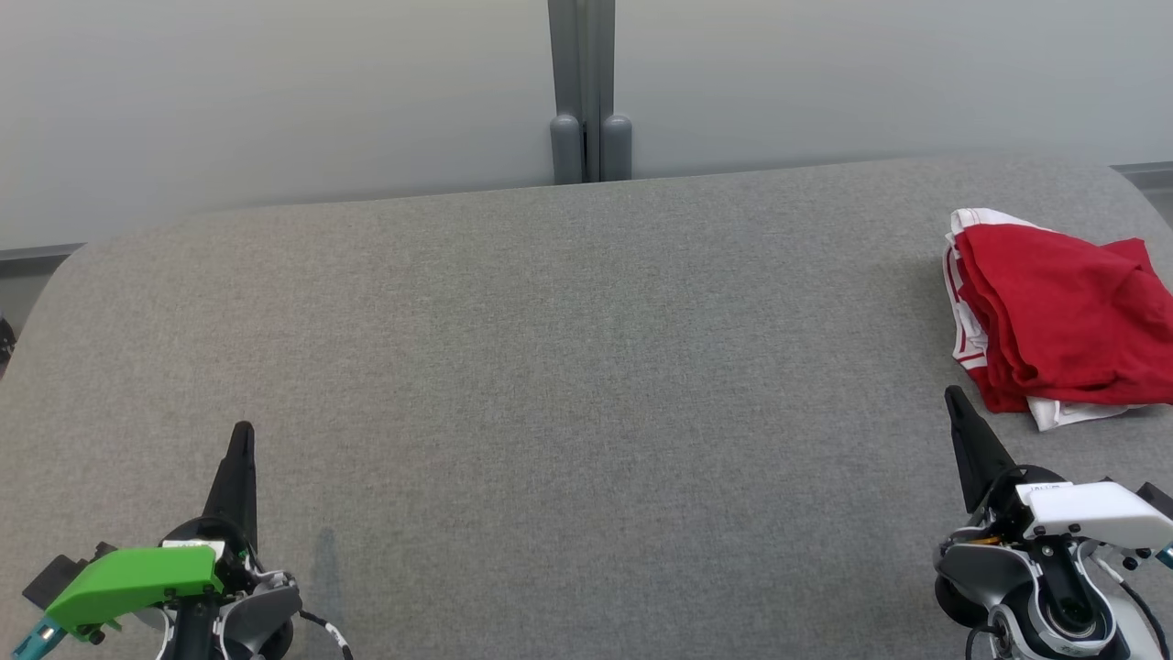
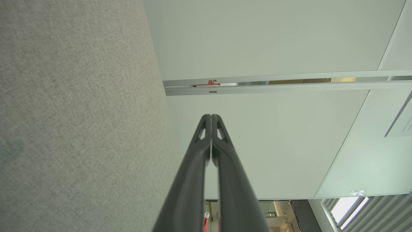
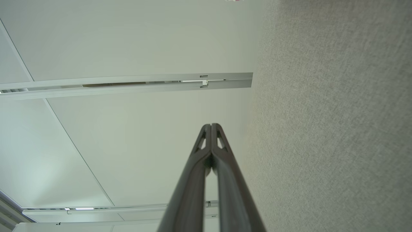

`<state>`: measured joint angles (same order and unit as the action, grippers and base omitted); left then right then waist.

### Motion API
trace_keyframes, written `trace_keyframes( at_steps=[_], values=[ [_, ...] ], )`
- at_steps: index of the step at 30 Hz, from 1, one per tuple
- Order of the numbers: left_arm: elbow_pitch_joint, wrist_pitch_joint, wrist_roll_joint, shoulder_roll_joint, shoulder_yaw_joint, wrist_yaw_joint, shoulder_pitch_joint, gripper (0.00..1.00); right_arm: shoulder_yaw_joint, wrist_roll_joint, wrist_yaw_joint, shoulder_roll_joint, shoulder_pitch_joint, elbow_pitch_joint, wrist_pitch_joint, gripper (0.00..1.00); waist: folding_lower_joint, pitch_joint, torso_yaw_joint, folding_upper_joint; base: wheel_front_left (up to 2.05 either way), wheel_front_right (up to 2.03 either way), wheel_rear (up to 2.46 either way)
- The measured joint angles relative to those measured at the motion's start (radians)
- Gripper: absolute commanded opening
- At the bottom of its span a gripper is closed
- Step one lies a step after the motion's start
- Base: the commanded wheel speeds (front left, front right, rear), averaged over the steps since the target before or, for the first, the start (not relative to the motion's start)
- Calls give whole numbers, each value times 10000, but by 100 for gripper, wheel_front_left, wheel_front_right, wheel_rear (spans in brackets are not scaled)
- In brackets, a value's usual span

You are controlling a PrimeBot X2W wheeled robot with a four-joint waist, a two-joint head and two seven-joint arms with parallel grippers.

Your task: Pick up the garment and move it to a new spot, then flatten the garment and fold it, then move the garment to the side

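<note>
A red garment (image 1: 1063, 321) with white trim lies folded at the far right of the grey table (image 1: 568, 367), partly cut off by the head view's right edge. My right gripper (image 1: 953, 394) stands shut at the lower right, its tip just short of the garment's near edge, holding nothing. At the lower left my left gripper (image 1: 243, 431) is shut and empty, far from the garment. In the left wrist view the left gripper (image 2: 211, 116) has its fingers pressed together. The right gripper (image 3: 211, 125) looks the same in the right wrist view.
A pale partition wall (image 1: 275, 110) with a grey post (image 1: 591, 119) runs behind the table's far edge. The grey felt surface (image 2: 74, 129) spreads wide between the two grippers. The table's corners are rounded.
</note>
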<state>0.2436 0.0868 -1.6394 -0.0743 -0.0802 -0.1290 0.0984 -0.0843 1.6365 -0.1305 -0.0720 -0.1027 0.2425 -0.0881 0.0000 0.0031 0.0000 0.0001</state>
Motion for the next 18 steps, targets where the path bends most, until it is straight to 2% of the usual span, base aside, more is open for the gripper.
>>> trace_keyframes(
  at_steps=[18],
  values=[
    [2, 58, 31, 40, -71, 0, 3, 0, -56, -17, 0, 38, -4, 4, -73, 0, 0, 0, 0, 0, 0, 0, 0]
  ],
)
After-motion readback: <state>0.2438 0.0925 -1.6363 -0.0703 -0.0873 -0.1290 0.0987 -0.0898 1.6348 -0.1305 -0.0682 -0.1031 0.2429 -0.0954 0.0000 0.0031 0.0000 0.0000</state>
